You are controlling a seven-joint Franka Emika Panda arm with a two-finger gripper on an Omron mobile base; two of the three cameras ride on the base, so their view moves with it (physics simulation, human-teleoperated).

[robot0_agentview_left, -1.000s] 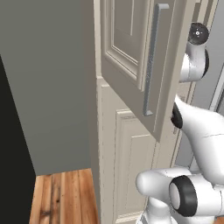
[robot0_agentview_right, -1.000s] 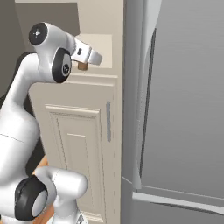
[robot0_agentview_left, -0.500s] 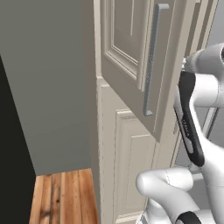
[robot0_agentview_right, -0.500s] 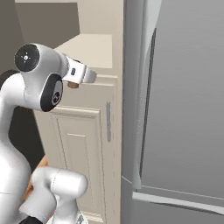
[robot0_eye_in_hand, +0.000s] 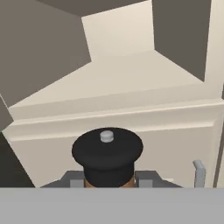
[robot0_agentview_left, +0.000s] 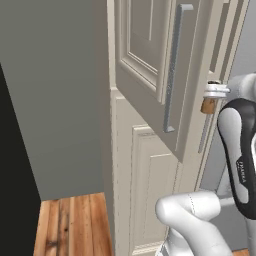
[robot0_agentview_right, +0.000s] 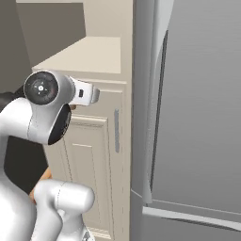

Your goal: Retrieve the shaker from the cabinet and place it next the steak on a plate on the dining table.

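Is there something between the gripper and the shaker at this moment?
No. The gripper is shut on the shaker, so nothing separates them. In the left base view the shaker hangs in the gripper just beside the open cabinet door, apart from its handle.

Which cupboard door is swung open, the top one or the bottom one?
The top cabinet door, with the long grey bar handle, is swung out. The bottom door sits flat and closed.

One tiny tan-brown wooden shaker (robot0_agentview_left: 208, 105) with a round dark cap. One tall cream-beige cabinet (robot0_agentview_left: 150, 165) with two recessed-panel doors, one open, one shut. Two slim grey metal bar handles (robot0_agentview_left: 173, 70). One large grey refrigerator (robot0_agentview_right: 197, 117).
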